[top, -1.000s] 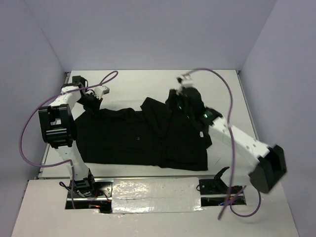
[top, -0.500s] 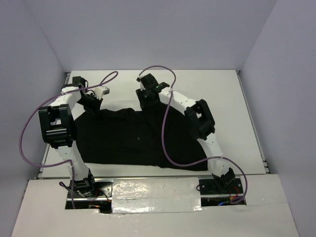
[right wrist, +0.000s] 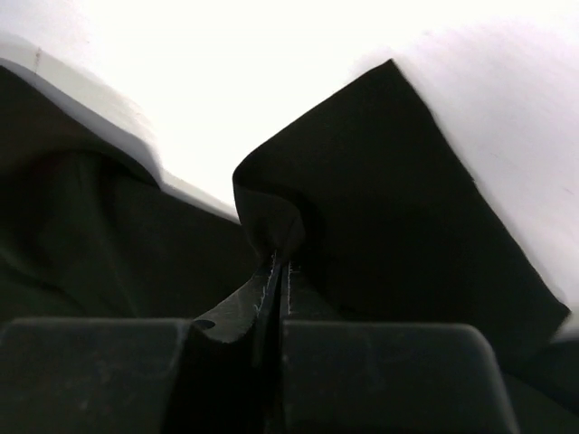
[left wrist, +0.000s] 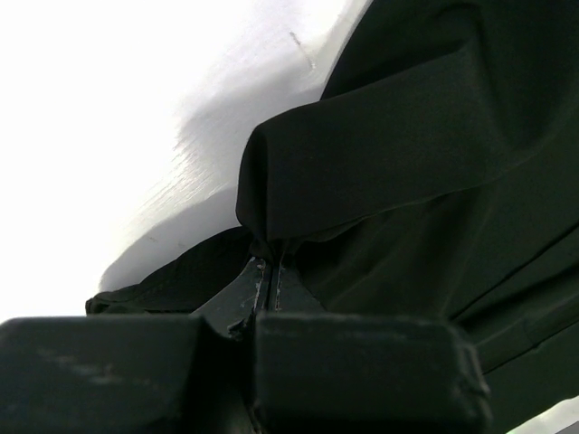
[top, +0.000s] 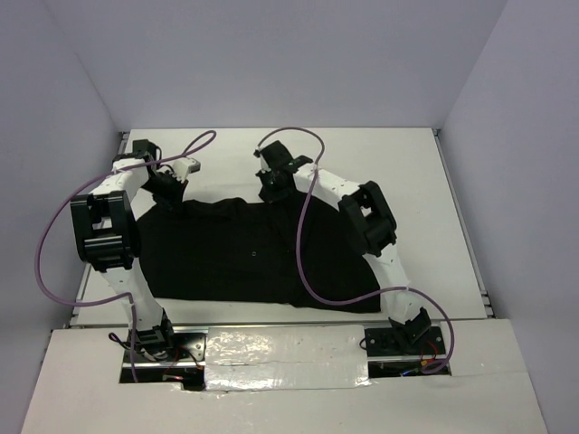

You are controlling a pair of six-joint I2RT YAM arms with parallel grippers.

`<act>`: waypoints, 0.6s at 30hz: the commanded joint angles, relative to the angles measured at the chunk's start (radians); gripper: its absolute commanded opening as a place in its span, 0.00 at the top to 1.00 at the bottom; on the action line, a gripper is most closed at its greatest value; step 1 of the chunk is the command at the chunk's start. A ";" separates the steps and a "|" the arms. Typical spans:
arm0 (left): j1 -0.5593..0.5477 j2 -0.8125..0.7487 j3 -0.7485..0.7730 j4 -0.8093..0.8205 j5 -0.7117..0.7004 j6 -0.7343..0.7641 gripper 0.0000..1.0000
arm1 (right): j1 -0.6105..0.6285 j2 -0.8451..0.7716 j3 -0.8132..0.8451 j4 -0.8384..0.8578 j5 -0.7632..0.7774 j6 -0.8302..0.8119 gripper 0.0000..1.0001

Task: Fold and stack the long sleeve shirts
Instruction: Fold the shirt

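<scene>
The black long sleeve shirt [top: 244, 258] lies spread on the white table, folded to a rough rectangle. My left gripper [top: 168, 192] is shut on the shirt's far left corner; in the left wrist view the fabric [left wrist: 389, 172] bunches out of the closed jaws [left wrist: 268, 271]. My right gripper [top: 271, 188] is shut on the shirt's far edge near the middle; in the right wrist view a fold of black cloth [right wrist: 380, 199] rises from the closed jaws [right wrist: 279, 267]. No neck label shows.
White table [top: 425, 190] with walls at the back and both sides. Purple cables [top: 303, 244] loop over the right arm and across the shirt; another [top: 50, 244] hangs left of the left arm. A taped strip [top: 280, 348] runs along the near edge.
My right arm came down to the shirt's far middle edge, and its gripper closed there. The shirt is about as wide as before. The left arm held still.
</scene>
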 commanded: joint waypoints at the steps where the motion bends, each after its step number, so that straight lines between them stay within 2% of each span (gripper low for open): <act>1: -0.004 -0.061 0.036 0.027 -0.018 -0.040 1.00 | -0.033 -0.148 -0.019 0.063 0.004 0.001 1.00; 5: -0.004 -0.071 0.051 0.090 -0.051 -0.092 1.00 | -0.085 -0.307 -0.080 0.120 0.010 -0.005 1.00; 9: -0.003 -0.061 0.076 0.144 -0.104 -0.146 1.00 | -0.202 -0.442 -0.212 0.352 -0.203 0.157 1.00; 12: -0.003 -0.049 0.108 0.150 -0.130 -0.164 1.00 | -0.285 -0.513 -0.309 0.507 -0.281 0.234 1.00; 18: -0.003 -0.037 0.152 0.144 -0.164 -0.183 1.00 | -0.325 -0.536 -0.317 0.534 -0.268 0.156 1.00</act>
